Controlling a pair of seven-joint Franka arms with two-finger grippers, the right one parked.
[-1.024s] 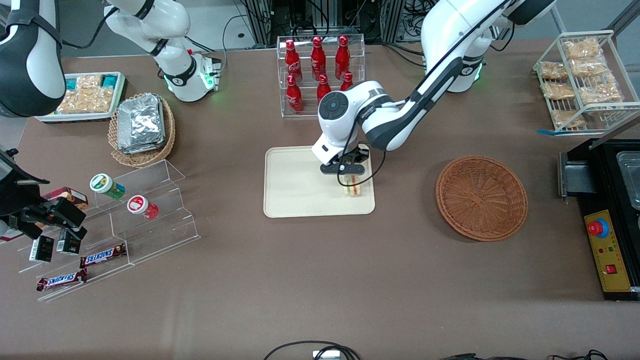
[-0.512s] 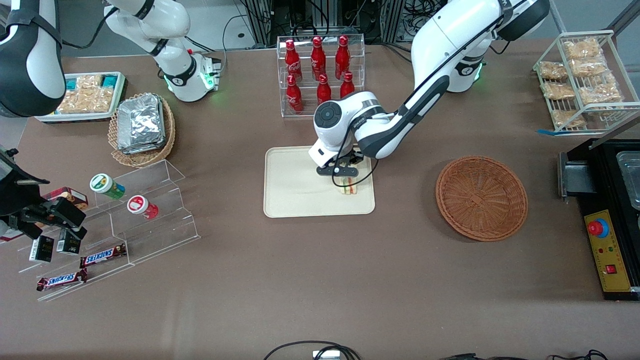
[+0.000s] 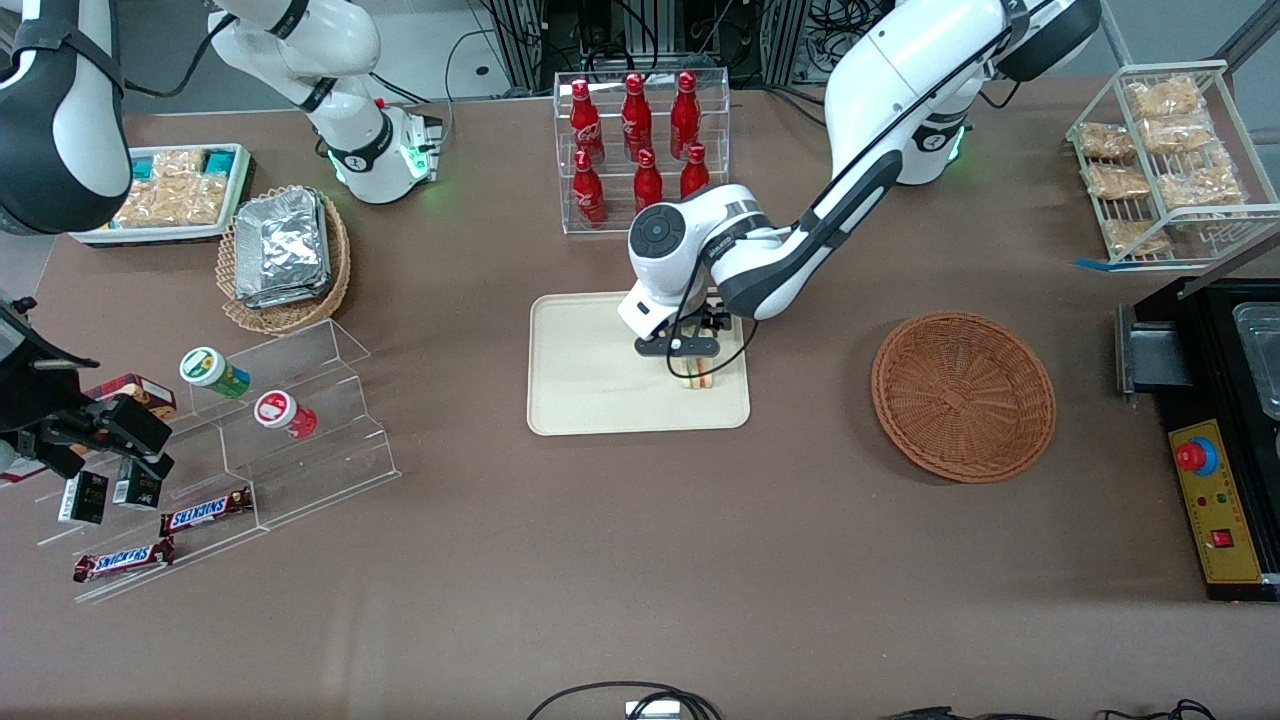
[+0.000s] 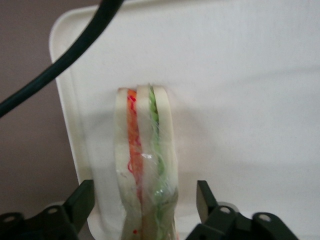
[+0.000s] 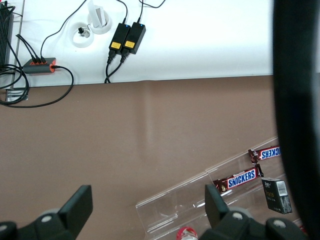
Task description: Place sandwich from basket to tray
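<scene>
**Ana:** Since a second ago the arm has pulled its wrist a little farther from the front camera and lowered it slightly; the sandwich [image 3: 699, 377] has been set down and released on the tray [image 3: 590, 400], near the edge that faces the basket [image 3: 963, 395].

**Ben:** And the end effector [image 3: 694, 357]?

**Ana:** It hangs just above the sandwich, open. In the wrist view both fingers [image 4: 82, 200] stand apart from the bread, with a gap on each side of the sandwich [image 4: 145, 170]. The wedge stands on edge, filling layers up, wrapped in clear film.

**Ben:** So what might spoil it now?

**Ana:** Nearest first: the sandwich is balanced on a narrow side close to the tray [image 4: 65, 130] rim. I judge that a finger brushing it on the way up could tip it flat, or nudge it over the low rim onto the table [image 3: 640, 560]. The film could also cling to a finger pad and drag the wedge along.

**Ben:** Farther off?

**Ana:** A black cable [image 4: 60, 60] loops near the wrist; if it swings low it might catch the wedge. The rack of red bottles [image 3: 640, 150] stands just past the tray, so a careless retreat that way risks the elbow knocking it.
</scene>
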